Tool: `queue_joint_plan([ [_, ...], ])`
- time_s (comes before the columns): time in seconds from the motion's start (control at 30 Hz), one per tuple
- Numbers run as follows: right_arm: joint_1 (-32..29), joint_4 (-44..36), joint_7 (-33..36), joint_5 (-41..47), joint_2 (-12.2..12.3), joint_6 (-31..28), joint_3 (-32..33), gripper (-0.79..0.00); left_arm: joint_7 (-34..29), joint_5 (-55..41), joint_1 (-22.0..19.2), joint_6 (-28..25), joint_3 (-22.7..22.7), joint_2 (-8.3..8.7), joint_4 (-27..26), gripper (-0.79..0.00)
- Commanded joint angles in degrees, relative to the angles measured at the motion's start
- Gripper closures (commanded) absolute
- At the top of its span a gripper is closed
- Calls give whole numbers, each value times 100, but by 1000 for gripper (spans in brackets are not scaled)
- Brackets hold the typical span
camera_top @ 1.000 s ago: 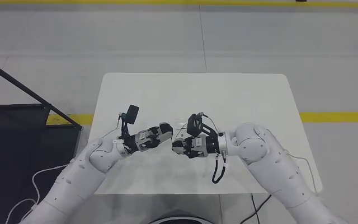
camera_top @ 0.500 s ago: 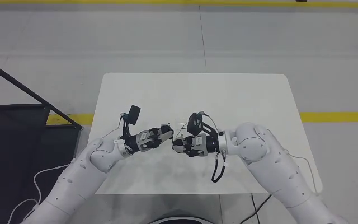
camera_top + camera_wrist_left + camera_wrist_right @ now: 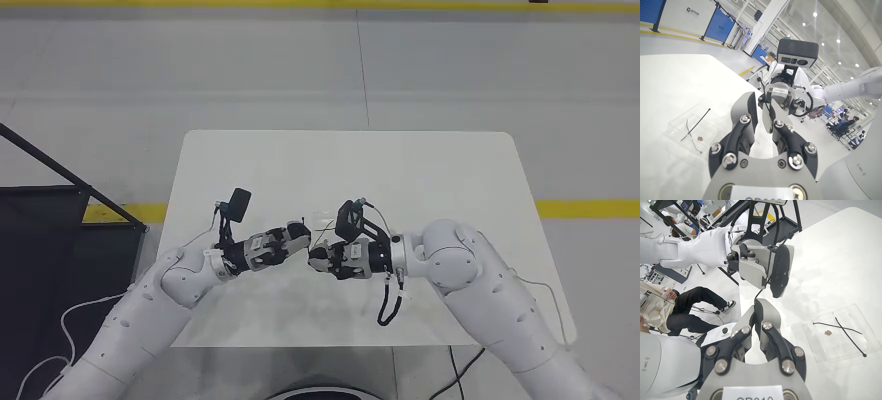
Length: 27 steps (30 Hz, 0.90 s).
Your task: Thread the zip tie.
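Spanning the short gap between two claws held nose to nose over the table [image 3: 450,170], somewhat left of its middle: one black zip tie [image 3: 759,294].

Right gripper [image 3: 755,303]: jaws pressed together on one end of the zip tie. The strap leaves the fingertips and curves toward the other claw.

Left gripper [image 3: 759,100]: jaws a little apart, with bare table visible between them. The strap enters this opening and crosses between the fingers near their tips, its head end sticking out past them on the far side.

Clear tray [image 3: 829,349]: flat on the table, just beside the two claws on their far side. Contents: two loose black ties [image 3: 842,328], crossed one over the other, and one small brown scrap [image 3: 827,333] close to the crossing.
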Motion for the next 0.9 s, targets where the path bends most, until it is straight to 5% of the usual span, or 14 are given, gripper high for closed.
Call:
queue_joint_plan([
  [0.0,2,-1,0,2,1,2,-2,0,-38,-35,5,0,-10,-3,-8,-148],
  [0.37,15,-3,5,-7,6,25,-13,0,-224,-146,18,0,-62,-22,-17,0],
  [0.6,33,-2,25,6,9,28,-20,0,-223,-127,30,0,-109,-42,-10,-77],
  [0.87,55,-9,68,11,10,50,-44,0,-218,-72,48,0,-149,-70,-17,-68],
])
